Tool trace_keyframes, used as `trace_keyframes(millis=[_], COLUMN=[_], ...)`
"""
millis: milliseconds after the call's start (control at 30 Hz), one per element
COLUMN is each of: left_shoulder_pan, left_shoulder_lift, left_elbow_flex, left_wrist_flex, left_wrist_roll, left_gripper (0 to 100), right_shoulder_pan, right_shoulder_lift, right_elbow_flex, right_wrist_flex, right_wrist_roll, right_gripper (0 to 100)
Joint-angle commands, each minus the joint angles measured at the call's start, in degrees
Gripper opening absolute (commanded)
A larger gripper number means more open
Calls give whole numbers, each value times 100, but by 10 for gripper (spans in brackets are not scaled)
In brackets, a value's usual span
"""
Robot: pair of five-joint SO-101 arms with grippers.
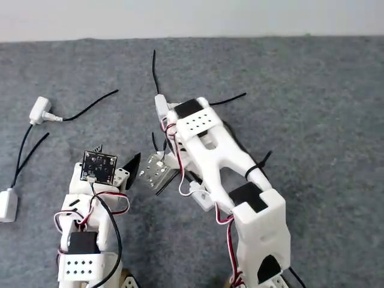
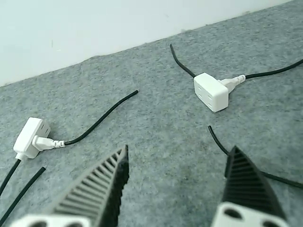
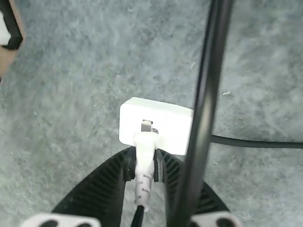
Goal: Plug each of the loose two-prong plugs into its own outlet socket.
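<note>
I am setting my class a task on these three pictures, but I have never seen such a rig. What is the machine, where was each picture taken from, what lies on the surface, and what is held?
The machine is a left arm and a right arm over a grey mat. The high view looks down on both; each other picture comes from a camera on one arm's wrist. The left gripper is open and empty; beyond it lie one white outlet socket and a second socket, each with a black cord. The right gripper pinches a white plug against a socket block.
</note>
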Motion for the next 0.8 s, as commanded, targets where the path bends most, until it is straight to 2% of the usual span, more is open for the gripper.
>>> trace_keyframes(millis=[0, 367, 767], left_shoulder_pan=[9, 0, 9], left_shoulder_lift=[-44, -53, -53], left_elbow_flex=[-75, -84, -84], left_wrist_flex=[-9, -26, -26], left_wrist_roll=[-26, -18, -18], left_gripper=[316, 316, 316], right_shoulder_pan=[-180, -242, -277], right_shoulder_lift=[-462, -734, -1121], right_elbow_flex=[18, 26, 308], right_wrist_flex=[207, -163, -22], right_wrist_roll=[-334, -1495, -1222], right_gripper=[9, 9, 9])
